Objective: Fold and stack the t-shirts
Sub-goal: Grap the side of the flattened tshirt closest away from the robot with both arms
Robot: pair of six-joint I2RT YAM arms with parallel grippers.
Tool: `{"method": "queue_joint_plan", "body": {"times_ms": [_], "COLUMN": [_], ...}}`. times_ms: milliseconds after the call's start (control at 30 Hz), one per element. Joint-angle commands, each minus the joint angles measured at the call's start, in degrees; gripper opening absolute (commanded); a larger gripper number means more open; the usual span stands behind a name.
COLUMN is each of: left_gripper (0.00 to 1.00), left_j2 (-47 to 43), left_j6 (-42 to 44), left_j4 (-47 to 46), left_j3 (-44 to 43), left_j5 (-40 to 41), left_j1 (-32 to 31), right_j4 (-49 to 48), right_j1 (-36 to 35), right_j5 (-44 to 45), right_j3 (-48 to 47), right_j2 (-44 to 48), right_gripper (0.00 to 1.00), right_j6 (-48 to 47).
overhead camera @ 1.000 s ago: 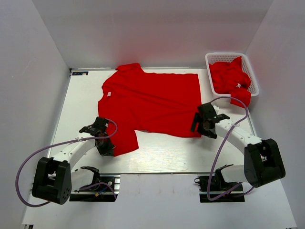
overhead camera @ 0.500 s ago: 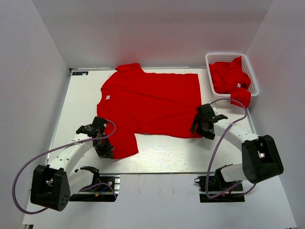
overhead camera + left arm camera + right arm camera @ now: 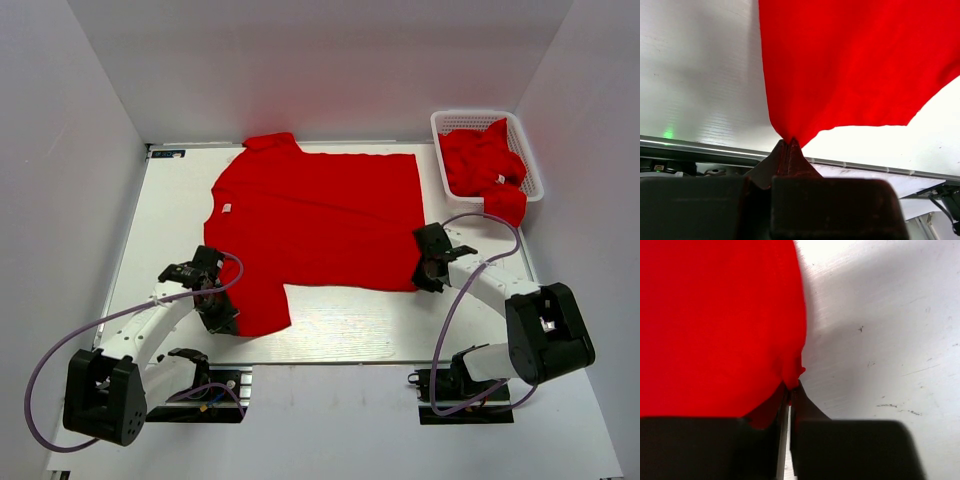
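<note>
One red t-shirt (image 3: 315, 220) lies spread flat on the white table (image 3: 340, 325), its small white label (image 3: 228, 208) near the left. My left gripper (image 3: 222, 318) is shut on the shirt's near left sleeve corner; in the left wrist view the cloth (image 3: 855, 65) comes to a point between the closed jaws at my left gripper (image 3: 788, 142). My right gripper (image 3: 428, 275) is shut on the shirt's near right hem corner, with cloth (image 3: 720, 325) pinched at my right gripper (image 3: 792, 386). More red t-shirts (image 3: 485, 165) lie crumpled in the basket.
A white lattice basket (image 3: 448, 122) stands at the back right, with red cloth hanging over its near rim. White walls enclose the table on three sides. Both arm bases and their purple cables sit at the near edge.
My right gripper has moved down onto the shirt's near right corner and closed on it. The left gripper stays shut on the sleeve corner, shifted slightly nearer.
</note>
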State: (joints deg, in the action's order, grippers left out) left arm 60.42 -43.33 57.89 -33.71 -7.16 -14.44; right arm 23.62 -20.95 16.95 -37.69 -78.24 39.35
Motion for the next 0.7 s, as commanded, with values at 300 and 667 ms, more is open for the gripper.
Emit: {"method": "queue_joint_plan", "body": {"times_ms": [300, 667], "left_gripper": [0.0, 0.0], "left_j2": [-2.94, -2.33], "left_j6": [4.57, 5.8], "left_j4": [7.14, -0.65], "left_j3": [-4.17, -8.73], "left_j5": [-3.83, -6.37], "left_j1": [-0.24, -0.24], "right_j4": [8.54, 8.29], "right_j1": [-0.06, -0.06], "right_j5": [-2.18, -2.62], "right_j3": [2.36, 0.17], "right_j2": [8.45, 7.14], "right_gripper": [0.0, 0.0], "right_j6": [-0.07, -2.26]}}
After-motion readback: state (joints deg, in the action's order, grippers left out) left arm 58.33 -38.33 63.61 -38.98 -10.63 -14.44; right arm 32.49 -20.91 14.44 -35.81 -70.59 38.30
